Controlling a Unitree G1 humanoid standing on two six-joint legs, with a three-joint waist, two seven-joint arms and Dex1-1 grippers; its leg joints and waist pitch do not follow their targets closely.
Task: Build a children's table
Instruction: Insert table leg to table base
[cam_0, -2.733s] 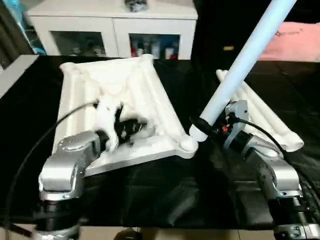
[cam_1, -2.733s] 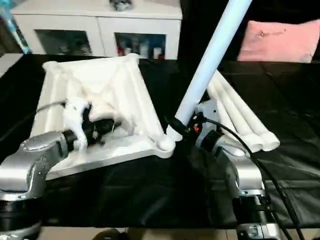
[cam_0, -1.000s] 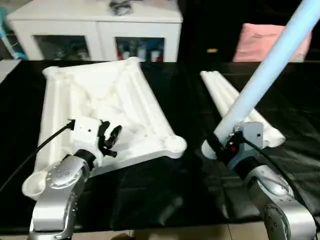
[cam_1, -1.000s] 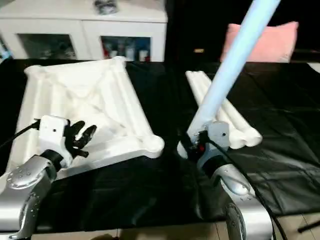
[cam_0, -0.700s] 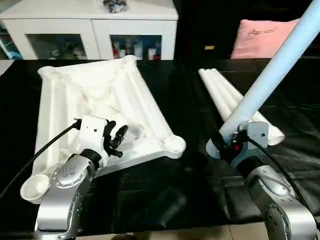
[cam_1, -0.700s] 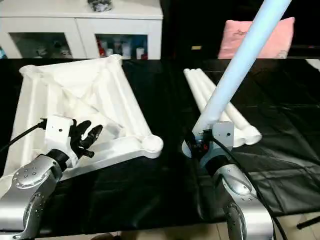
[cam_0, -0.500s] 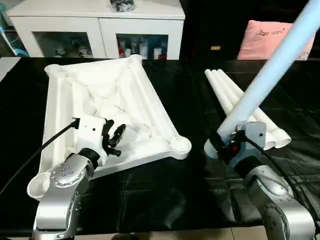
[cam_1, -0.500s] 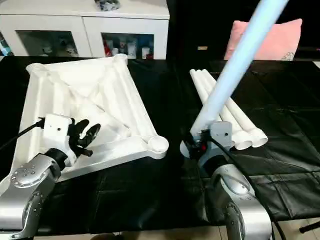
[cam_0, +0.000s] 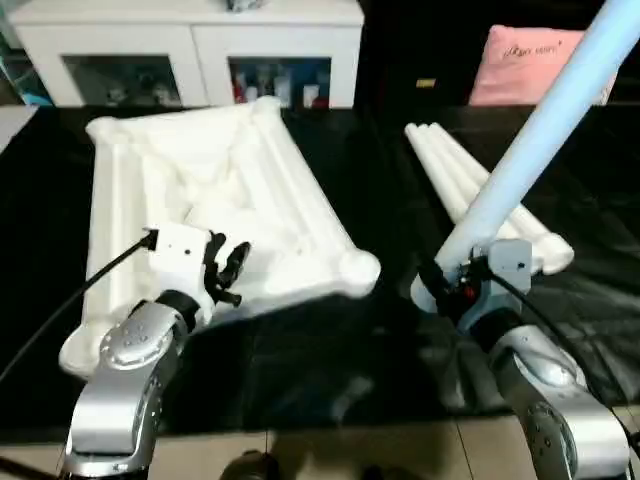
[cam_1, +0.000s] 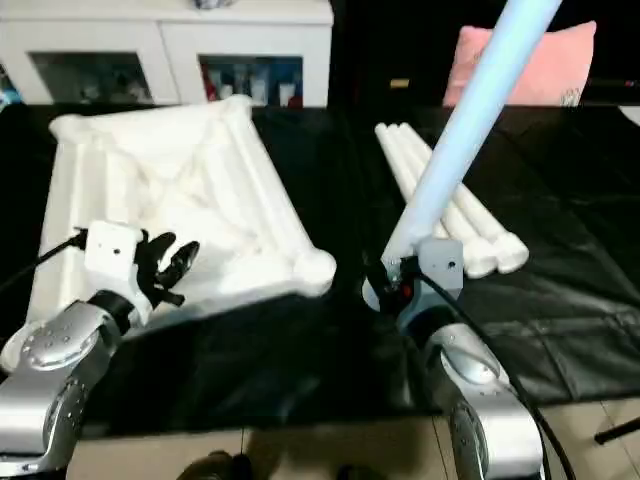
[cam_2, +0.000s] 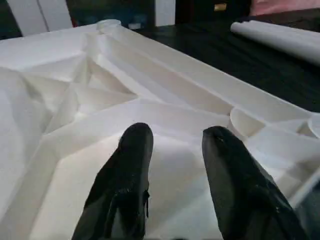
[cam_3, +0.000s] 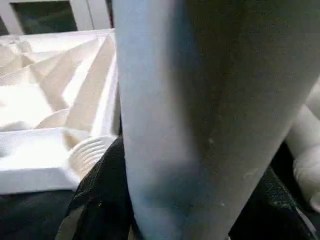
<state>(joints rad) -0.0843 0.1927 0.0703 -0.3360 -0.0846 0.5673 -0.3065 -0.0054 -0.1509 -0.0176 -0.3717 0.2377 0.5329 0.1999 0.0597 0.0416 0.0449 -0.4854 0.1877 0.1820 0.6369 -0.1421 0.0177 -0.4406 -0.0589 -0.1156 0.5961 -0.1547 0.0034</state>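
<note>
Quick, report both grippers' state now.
Left gripper: open, empty, fingers over the tabletop ribs.
Right gripper: shut on a leg, holding it tilted up beside the near corner socket.

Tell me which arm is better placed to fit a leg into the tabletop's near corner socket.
Right: its hand already grips a long white tube leg beside that round socket; the left hand hovers open over the white ribbed tabletop.

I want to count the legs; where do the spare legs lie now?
The spare legs lie together on the black table, right of the tabletop, behind the right gripper.
</note>
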